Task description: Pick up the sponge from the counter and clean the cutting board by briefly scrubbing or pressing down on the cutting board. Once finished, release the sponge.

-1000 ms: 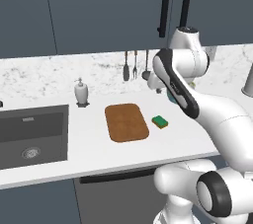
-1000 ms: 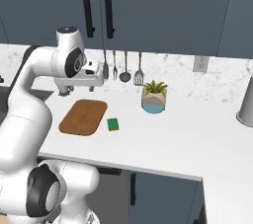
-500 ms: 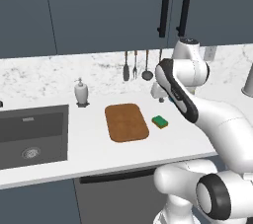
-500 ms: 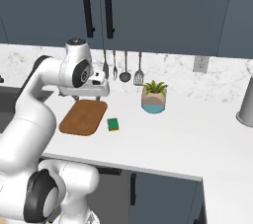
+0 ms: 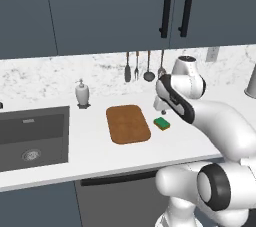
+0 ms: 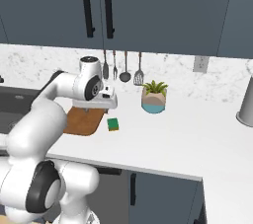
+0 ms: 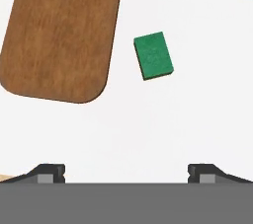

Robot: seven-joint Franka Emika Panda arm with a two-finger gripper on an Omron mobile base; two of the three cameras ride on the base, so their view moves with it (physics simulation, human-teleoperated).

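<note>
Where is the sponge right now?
The sponge lies on the counter just right of the cutting board, apart from it, below the open gripper.

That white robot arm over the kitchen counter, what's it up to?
It is getting ready to pick up the sponge, which lies on the counter just beside the cutting board, not touching it. The gripper hangs above with its fingers spread wide and holds nothing. No scrubbing has begun; the board is bare.
</note>
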